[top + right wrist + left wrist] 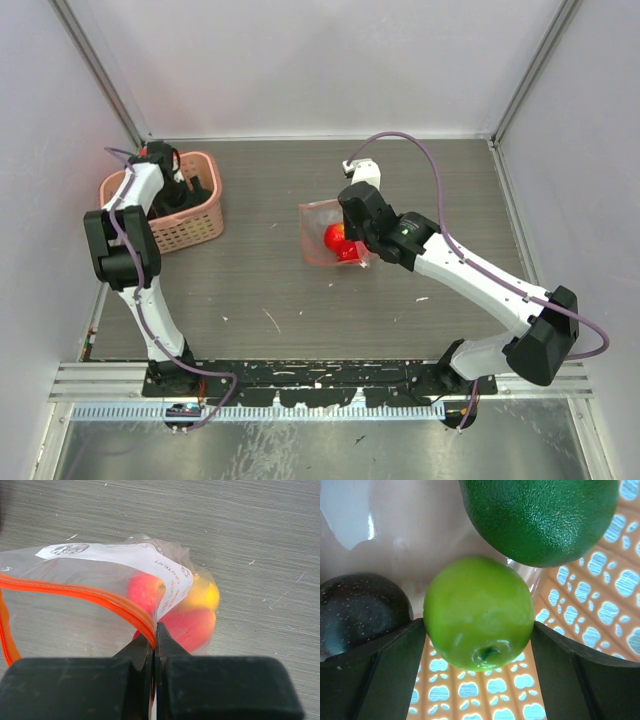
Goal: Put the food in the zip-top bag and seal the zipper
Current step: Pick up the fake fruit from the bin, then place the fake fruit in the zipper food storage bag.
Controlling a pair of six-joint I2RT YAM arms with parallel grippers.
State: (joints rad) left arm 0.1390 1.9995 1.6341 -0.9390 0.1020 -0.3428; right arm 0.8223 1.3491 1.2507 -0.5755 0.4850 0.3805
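table [260, 290]: carries pink basket [200, 228] at left, zip-top bag [316, 222] at centre. bag holds red and yellow food [337, 238]. right gripper [154, 641] clenched on zipper [90, 596]. left gripper [479, 632] released inside basket, 2 fingers flanking 1 light green fruit [477, 607].

pink lattice basket [195, 230] at the grey table's [280, 290] far-left corner

The left wrist view's upper edge crops the dark green fruit [540, 515]; its left edge crops the speckled dark fruit [360, 605] (lower left). The right wrist view's left edge crops the zip-top bag [75, 615].
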